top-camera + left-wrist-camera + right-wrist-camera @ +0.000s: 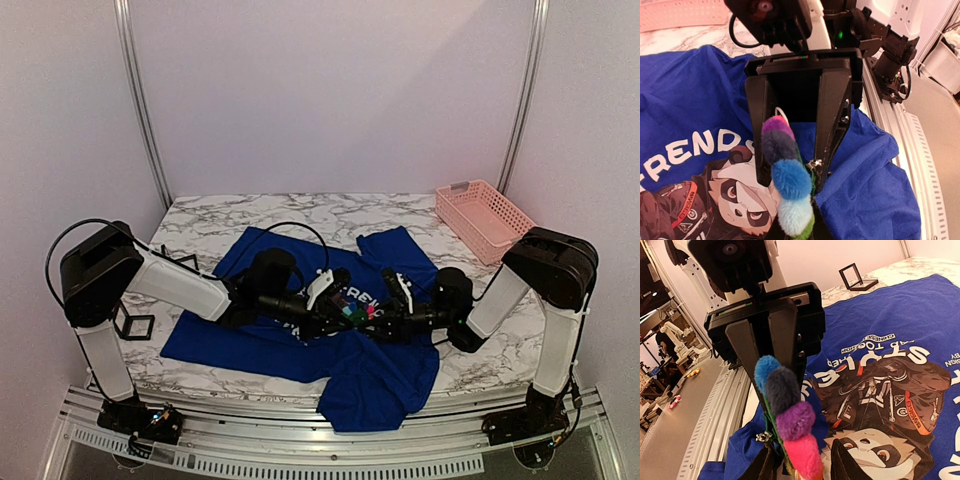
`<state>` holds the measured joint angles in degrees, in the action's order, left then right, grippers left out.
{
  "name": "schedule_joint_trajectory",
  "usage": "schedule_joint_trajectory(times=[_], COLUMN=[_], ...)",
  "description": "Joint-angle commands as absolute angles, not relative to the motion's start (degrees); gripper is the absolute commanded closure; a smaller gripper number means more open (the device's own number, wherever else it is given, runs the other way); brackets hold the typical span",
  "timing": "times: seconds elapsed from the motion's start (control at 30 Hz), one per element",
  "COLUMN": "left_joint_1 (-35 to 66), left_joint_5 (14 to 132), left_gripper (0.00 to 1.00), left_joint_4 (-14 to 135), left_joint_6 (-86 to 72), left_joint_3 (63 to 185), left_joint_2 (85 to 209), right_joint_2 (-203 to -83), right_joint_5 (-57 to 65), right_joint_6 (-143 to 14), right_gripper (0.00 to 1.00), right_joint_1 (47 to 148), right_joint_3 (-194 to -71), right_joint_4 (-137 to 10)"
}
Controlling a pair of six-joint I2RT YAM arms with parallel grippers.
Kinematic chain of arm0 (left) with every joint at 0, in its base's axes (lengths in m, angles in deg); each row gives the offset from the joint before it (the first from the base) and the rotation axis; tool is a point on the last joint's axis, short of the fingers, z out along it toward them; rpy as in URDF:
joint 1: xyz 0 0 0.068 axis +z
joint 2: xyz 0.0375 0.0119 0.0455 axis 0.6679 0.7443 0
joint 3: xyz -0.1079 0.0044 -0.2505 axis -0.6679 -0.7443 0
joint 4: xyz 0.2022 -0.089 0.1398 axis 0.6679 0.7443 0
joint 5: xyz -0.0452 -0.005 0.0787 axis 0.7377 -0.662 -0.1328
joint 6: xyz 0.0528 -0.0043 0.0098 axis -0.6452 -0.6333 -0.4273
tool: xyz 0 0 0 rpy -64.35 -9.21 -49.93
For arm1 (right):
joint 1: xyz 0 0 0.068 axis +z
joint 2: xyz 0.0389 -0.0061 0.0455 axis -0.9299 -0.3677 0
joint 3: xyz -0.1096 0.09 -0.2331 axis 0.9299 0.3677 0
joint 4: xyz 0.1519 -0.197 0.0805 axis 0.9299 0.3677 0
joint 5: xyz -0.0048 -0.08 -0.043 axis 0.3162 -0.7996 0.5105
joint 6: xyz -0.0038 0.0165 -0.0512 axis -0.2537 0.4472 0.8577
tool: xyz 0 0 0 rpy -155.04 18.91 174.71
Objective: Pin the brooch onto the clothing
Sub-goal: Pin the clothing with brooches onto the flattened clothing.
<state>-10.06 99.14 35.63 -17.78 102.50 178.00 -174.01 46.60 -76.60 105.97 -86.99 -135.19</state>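
Meeting tip to tip over royal-blue printed T-shirt spread on marble counter: both pincers. Small flower-shaped brooch of fuzzy multicoloured petals sits edge-on between them, over panda chest print. Narrow left pincer looks clamped on brooch. Part-open right pincer has fingers straddling brooch, one tip beside metal clasp. Pink plastic lattice basket at far right of counter, well apart.
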Motion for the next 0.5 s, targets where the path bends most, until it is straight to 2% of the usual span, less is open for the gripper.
schedule_joint_trajectory(times=[0.0, 0.3, 0.47], left_joint_1=[-10.92, -10.92, -10.84], left_joint_5=[101.64, 101.46, 101.02], left_gripper=[1.0, 1.0, 1.0], left_joint_4=[35.96, 35.18, 35.64], left_joint_6=[-18.41, -18.12, -17.84], left_joint_3=[101.49, 101.03, 101.11], left_joint_2=[175.59, 175.5, 175.34], right_joint_2=[-172.98, -173.74, -173.79], right_joint_5=[45.22, 45.46, 46.51], right_joint_6=[-77.95, -79.58, -79.38], right_gripper=[0.65, 0.66, 0.63], right_joint_1=[103.73, 103.2, 103.18], right_joint_3=[-85.87, -85.93, -85.08], right_joint_4=[-136.83, -137.76, -139.49])
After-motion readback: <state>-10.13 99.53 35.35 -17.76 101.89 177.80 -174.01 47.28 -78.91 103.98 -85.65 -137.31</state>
